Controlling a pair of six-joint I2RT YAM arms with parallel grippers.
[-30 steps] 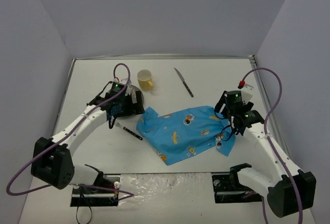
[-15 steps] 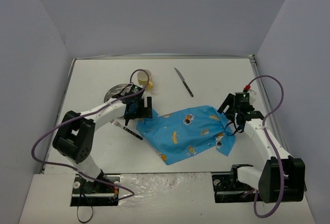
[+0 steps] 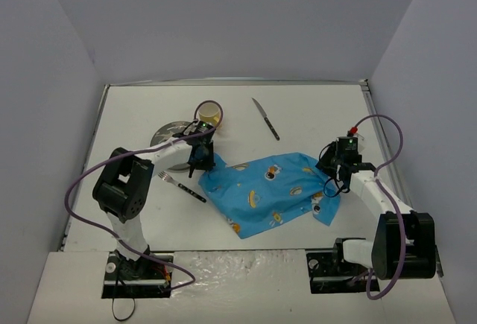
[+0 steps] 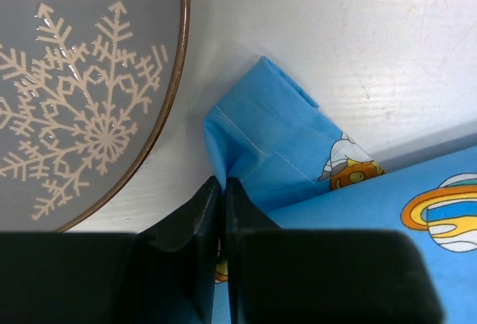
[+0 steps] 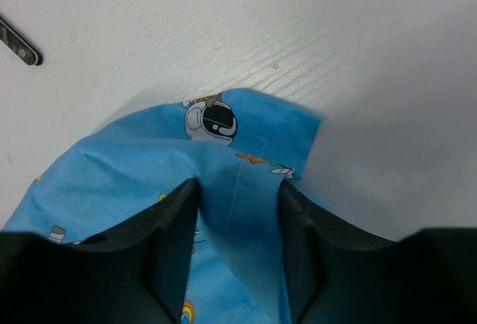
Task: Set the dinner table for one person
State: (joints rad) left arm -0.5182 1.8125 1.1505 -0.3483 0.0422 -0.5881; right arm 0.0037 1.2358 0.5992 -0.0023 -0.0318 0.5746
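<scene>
Dinner table point(image 3: 313, 112): white top with a thin grey rim, filling the space between the walls. Its far edge runs left to right. I cannot tell which side is the longer.
Placemat point(image 3: 272, 190): blue cartoon cloth, rumpled, near the middle-right. Its long axis runs left to right, between the 2 grippers.
Left gripper point(image 3: 200, 166): fingers point(image 4: 205, 212) pressed together on the placemat's left corner.
Right gripper point(image 3: 333, 179): fingers point(image 5: 175, 220) apart, astride a fold at the right corner.
Plate point(image 3: 168, 132): grey with a snowflake, just beside the pinched corner, partly under the left arm.
Cup point(image 3: 209, 114): yellow, upright, beyond the plate.
Knife point(image 3: 265, 118): tip far-left, handle near-right, apart from the cloth.
Fork point(image 3: 181, 187): tines far-left, dark handle ending just beside the cloth's left edge.
</scene>
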